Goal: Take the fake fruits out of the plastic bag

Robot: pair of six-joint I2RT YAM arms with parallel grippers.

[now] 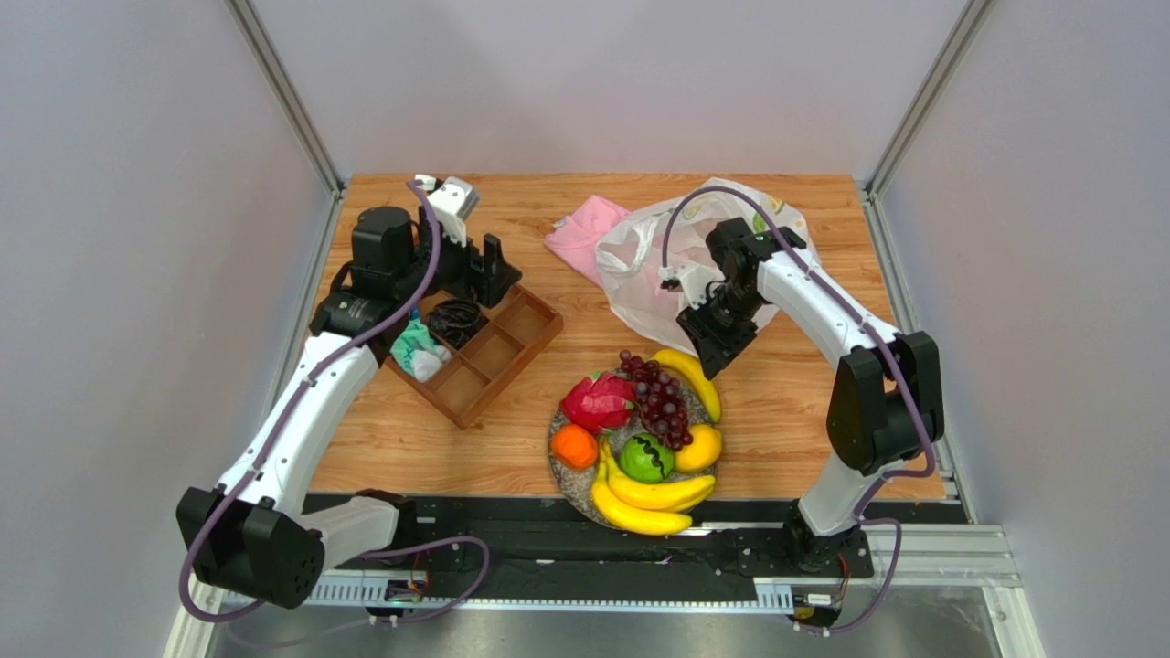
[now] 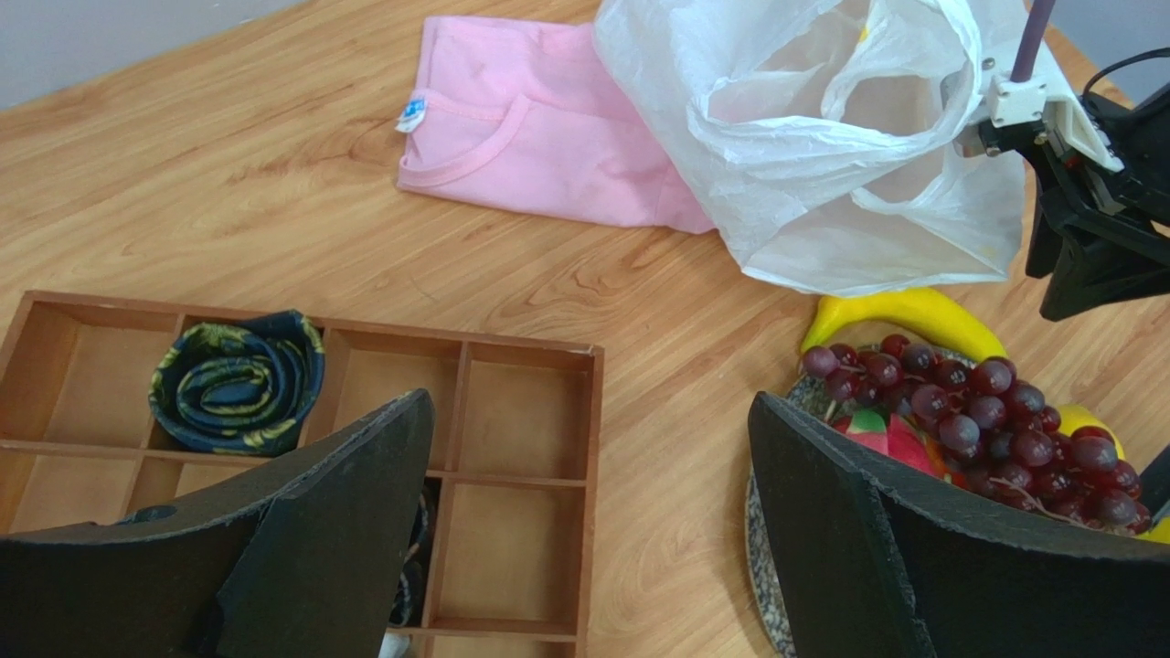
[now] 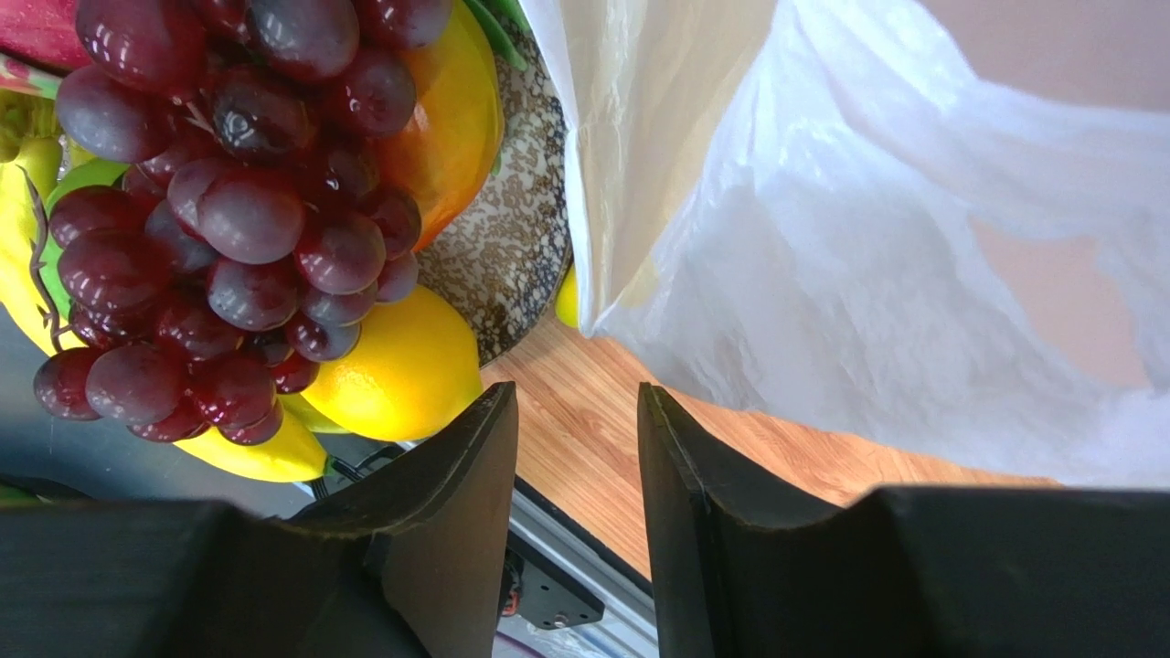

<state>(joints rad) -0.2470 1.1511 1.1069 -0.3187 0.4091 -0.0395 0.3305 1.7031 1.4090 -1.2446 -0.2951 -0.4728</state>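
From above, the fruits (image 1: 639, 446) sit heaped on a plate (image 1: 566, 477) at the near middle of the surface (image 1: 783, 411). They are outside the bag (image 1: 646, 267), which lies crumpled behind them, overlapping a pink cloth (image 1: 588, 233). The right fingers (image 1: 714, 340) hover between bag and plate, and the left fingers (image 1: 488, 274) hang over a wooden tray (image 1: 501, 359).

At the left wrist, the fingers gape wide and hold nothing.

At the right wrist, the fingers stand narrowly parted and empty, with bare wood between them. Grapes (image 3: 234, 220) and a lemon (image 3: 398, 370) lie to one side, and the bag is ahead.

Top view high above table (image 1: 783, 411), wrist views low, close, sharing grapes (image 3: 234, 220), bag (image 2: 824, 178)
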